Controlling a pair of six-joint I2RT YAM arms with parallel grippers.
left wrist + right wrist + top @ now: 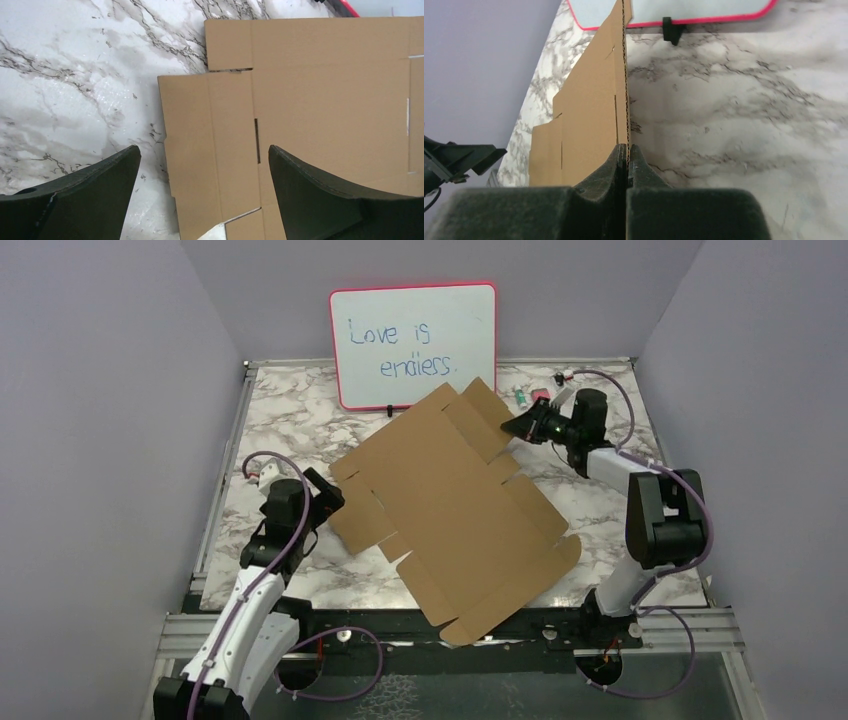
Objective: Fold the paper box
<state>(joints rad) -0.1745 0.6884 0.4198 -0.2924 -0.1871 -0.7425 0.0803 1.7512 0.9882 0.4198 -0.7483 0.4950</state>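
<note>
The paper box (455, 510) is an unfolded brown die-cut sheet, held up off the bench at its far right side and set diagonally across the middle of the marble bench (290, 410). Its nearest corner is hanging over the bench's near edge. At the near left, the left fingers (100, 195) are standing spread wide and gripping nothing. They are straddling the sheet's left flap from above, not touching the cardboard. Farther off, at the sheet's far right, the right fingers (616, 170) are pressing together on the cut edge of a flap, with the corrugated edge running straight out from between them. Beyond everything, a pink-framed whiteboard (413, 345) with blue handwriting is leaning upright at the far edge of the bench, just behind the sheet's far corner.
</note>
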